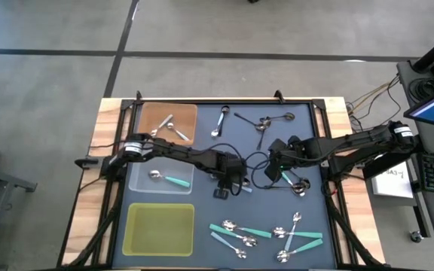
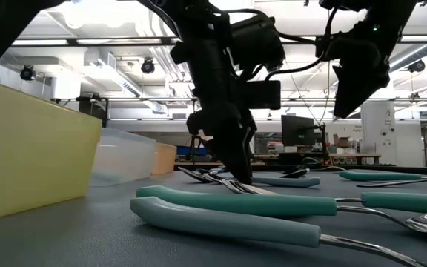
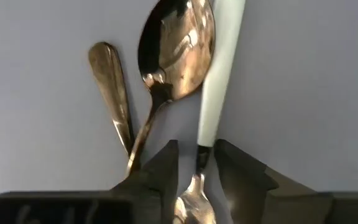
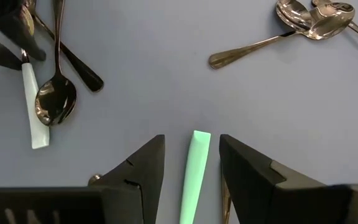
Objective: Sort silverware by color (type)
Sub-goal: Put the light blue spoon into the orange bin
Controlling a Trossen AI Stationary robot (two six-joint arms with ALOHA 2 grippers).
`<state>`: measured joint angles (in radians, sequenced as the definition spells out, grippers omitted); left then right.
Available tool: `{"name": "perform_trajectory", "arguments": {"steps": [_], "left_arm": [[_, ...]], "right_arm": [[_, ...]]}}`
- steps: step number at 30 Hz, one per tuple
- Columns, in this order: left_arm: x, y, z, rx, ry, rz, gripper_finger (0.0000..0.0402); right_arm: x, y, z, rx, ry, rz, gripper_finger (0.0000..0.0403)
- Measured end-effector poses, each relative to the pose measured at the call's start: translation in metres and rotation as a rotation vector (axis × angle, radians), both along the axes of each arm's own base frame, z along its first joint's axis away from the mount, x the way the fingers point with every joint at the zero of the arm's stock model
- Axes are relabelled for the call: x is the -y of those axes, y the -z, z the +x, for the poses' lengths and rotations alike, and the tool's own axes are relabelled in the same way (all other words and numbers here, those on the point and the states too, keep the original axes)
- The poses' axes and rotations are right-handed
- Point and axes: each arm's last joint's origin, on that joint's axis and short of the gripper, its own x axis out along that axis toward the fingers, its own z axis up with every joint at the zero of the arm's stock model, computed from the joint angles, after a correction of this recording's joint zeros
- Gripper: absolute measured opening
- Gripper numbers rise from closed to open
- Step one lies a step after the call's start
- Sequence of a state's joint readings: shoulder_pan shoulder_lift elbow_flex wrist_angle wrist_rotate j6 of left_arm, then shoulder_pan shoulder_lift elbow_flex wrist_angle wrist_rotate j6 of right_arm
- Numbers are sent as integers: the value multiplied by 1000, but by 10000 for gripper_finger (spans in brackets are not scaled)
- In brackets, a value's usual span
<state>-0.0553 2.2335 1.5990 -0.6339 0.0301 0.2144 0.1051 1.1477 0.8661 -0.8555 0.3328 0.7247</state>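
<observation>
left claw (image 1: 230, 186) down at mid tabletop (image 1: 202, 143), fingers (image 3: 166, 165) narrowed either side of the neck of a pale blue-handled spoon (image 3: 219, 81); cannot tell if it is gripped yet. a dark spoon (image 3: 173, 53) lies across that pale blue handle, another dark handle (image 3: 112, 87) just beside it. right claw (image 1: 277, 169) hovers just right of the left one, fingers part open, holding nothing, a teal handle (image 4: 194, 171) lying between them on the tabletop. orange tray (image 1: 169, 120) holds silver spoons (image 1: 168, 128), clear tray (image 1: 160, 177) holds one teal-handled spoon (image 1: 168, 179), yellow-green tray (image 1: 159, 228) below it. loose dark spoons (image 1: 262, 122) at top of mat, a teal and silver cluster (image 1: 277, 235) at bottom right.
</observation>
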Motion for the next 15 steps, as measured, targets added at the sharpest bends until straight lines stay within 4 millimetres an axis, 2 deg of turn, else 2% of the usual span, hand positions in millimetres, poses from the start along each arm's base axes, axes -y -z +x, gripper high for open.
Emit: {"name": "perform_trajectory", "arguments": {"steps": [5, 10, 15], "left_arm": [[2, -11, -4, -10, -32, -50, 10], [2, -31, -8, -19, -39, -57, 5], [2, -73, -14, 16, -20, -53, 3]], "right_arm": [[0, 0, 0, -1, -1, -6, 146], [0, 0, 0, -7, -23, -18, 146], [0, 0, 0, -11, -29, -21, 146]]}}
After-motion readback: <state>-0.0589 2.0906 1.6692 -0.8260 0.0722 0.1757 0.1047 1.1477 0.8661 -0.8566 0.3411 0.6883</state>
